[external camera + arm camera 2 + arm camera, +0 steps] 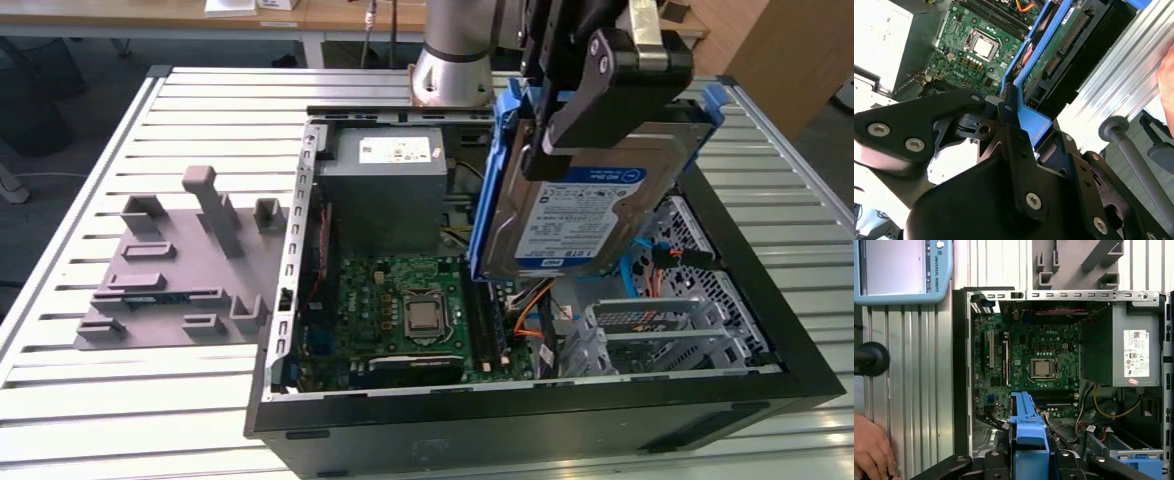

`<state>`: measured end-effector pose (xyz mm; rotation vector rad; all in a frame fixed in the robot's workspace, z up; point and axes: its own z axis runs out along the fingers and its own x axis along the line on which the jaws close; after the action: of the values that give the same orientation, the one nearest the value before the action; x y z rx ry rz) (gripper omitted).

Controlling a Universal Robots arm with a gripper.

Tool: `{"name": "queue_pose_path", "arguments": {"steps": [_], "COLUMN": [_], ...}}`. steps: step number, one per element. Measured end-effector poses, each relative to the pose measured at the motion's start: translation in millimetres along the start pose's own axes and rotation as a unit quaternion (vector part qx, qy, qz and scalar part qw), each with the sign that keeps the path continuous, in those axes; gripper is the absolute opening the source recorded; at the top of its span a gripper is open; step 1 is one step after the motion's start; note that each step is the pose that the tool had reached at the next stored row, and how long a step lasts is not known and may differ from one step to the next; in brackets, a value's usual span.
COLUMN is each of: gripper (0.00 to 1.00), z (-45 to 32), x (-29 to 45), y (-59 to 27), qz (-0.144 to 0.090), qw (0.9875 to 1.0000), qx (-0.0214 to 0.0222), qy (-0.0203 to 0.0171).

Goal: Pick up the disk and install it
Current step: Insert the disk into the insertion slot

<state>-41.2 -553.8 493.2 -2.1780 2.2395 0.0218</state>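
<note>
the gripper [581,125] is squeezing its jaws tight on the top end of the disk [587,215], pinching its blue frame [503,150] from both sides. the disk is hanging on its end in the air over the open computer case [534,420], near the metal drive cage [661,325] and seemingly clear of it. gripping it up top is probably leaving the low end free to go in.

We are looking into a robotics lab: a robot arm [447,60] is standing at the back edge of a slatted aluminium table [80,180], an opened computer case [534,425] is sitting mid-table, a teach pendant [899,270] is lying near it, and wooden desks [160,15] are lining the background.
</note>
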Motion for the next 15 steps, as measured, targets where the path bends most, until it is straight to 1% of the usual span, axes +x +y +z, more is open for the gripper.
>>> {"name": "queue_pose_path", "arguments": {"steps": [15], "gripper": [0.36], "z": [0.6], "x": [5.6], "y": [-3.6], "qz": [0.000], "qw": [1.0000], "qx": [0.0000], "qy": [0.0000]}}
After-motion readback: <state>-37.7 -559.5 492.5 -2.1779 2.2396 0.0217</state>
